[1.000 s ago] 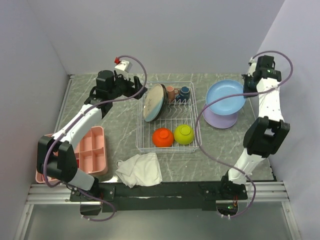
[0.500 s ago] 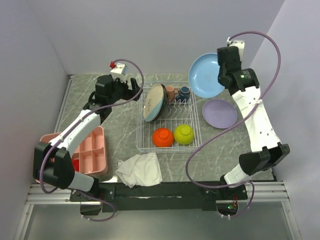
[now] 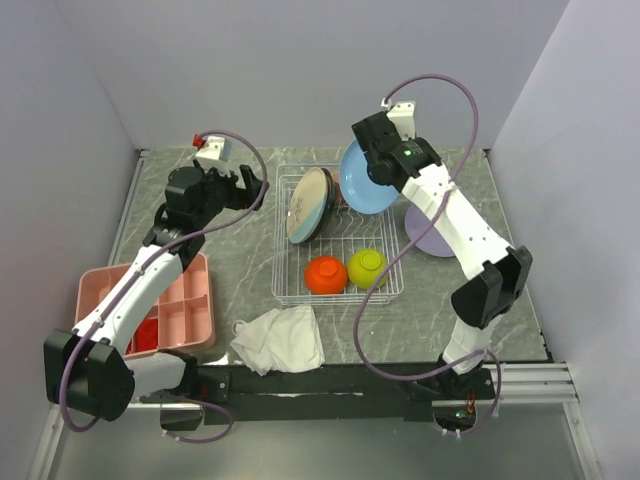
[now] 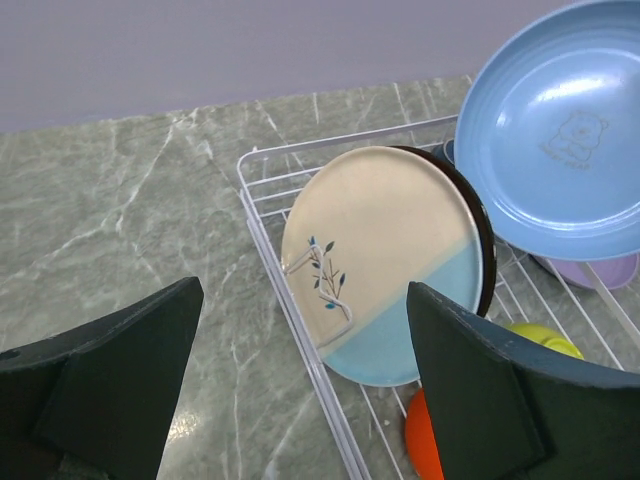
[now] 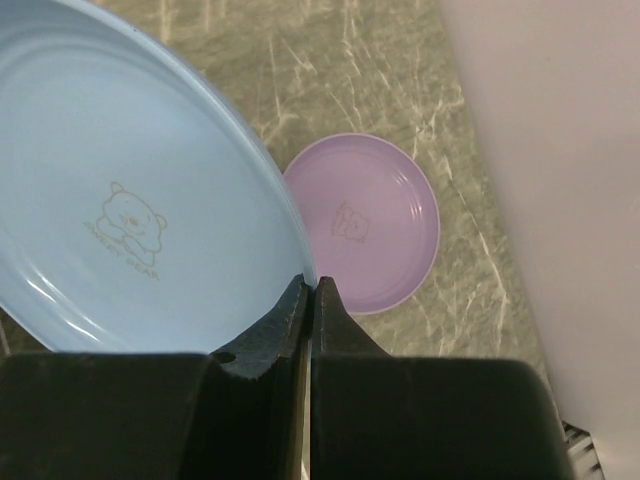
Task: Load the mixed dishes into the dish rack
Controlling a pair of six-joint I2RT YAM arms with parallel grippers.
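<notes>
Nearby, the cream-and-blue plate leans beside the light-blue plate.

The round light-blue plastic plate hides the back right corner of the white wire dish rack. The right arm covers part of the round lavender plate.

Dish rack: cream-and-blue plate on edge, far left; orange bowl and lime-green bowl side by side, near end. Light-blue plate tilted above far right corner. Lavender plate flat, right of rack.
</notes>
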